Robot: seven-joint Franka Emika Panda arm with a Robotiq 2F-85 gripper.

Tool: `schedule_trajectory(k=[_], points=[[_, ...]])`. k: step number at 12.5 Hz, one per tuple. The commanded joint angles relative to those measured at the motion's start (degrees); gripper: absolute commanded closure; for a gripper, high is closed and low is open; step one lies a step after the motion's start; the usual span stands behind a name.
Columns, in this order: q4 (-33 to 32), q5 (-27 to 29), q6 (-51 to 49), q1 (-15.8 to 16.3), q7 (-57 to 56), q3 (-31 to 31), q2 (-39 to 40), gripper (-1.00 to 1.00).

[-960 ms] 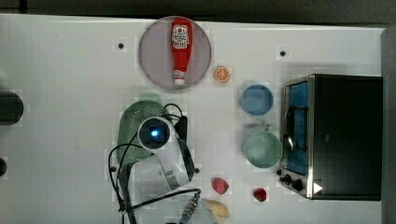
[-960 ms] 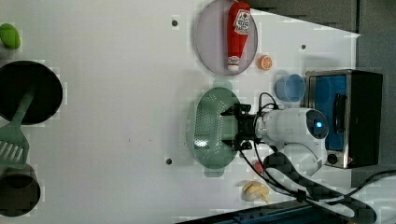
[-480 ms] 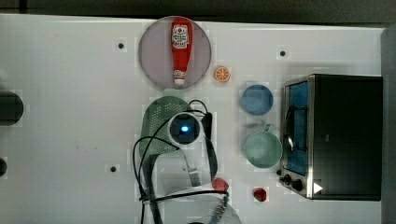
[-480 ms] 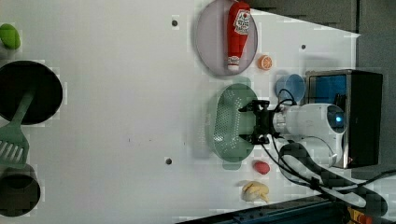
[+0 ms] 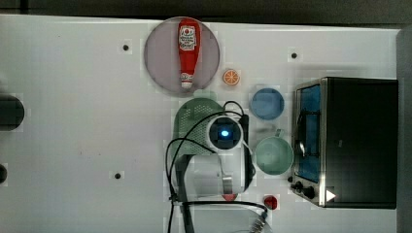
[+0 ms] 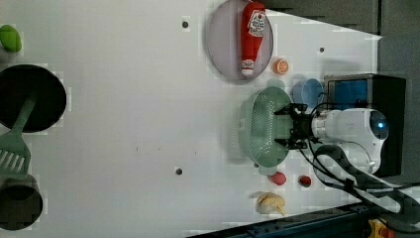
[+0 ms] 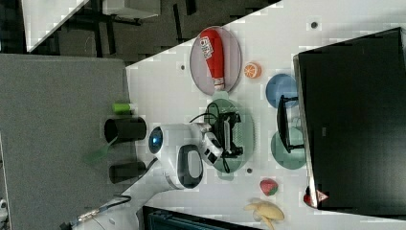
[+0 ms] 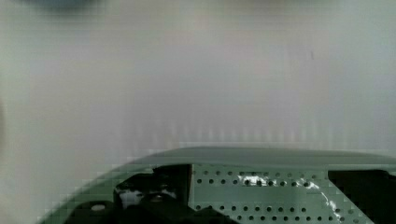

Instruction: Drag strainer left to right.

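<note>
The strainer (image 6: 262,126) lay at the middle of the bench (image 6: 129,124), right of centre in the left view, with the plate (image 6: 224,39) holding a ketchup bottle (image 6: 251,34) just above it in the frame and the blue bowl (image 6: 307,91) near its upper right. The hand (image 6: 292,126) reached into the strainer from the left view's right, its fingers spread wide and standing inside the basin against the right-hand wall rather than pinching the rim; in the wrist view the dotted inner wall (image 8: 261,191) filled the lower frame between the two dark fingers (image 8: 154,186). In the top view the strainer (image 5: 194,116) showed at centre, partly under the arm, with the green cup (image 5: 274,155) and the bowl (image 5: 266,103) close on the top view's right and the oven (image 5: 347,141) beyond them. The main risk, as I judged it, was crowding: any further travel toward the right of the top view would push the strainer's rim into the cup or the bowl and shove them against the oven. A second risk was the loose hold: with spread fingers merely hooking the wall, the light plastic could tip, ride up or slip off if the hand lifted or turned. The strawberry (image 6: 279,178) and the small red piece (image 6: 305,180) below it in the left view could also be nudged if the path drifted downward in frame.
</note>
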Motion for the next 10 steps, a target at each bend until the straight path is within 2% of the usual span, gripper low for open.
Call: schedule_trajectory(k=[1, 3, 6, 10], points=[[-0.21, -0.25, -0.51, 0.07, -6.87, -2.07, -0.46, -1.0], [-0.25, -0.25, -0.52, 0.03, -6.92, -3.34, -0.46, -1.0], [-0.24, -0.25, -0.95, 0.07, -8.28, -1.6, -1.69, -1.0], [0.73, 0.32, -9.64, 0.06, -19.74, 1.33, -10.06, -1.0]])
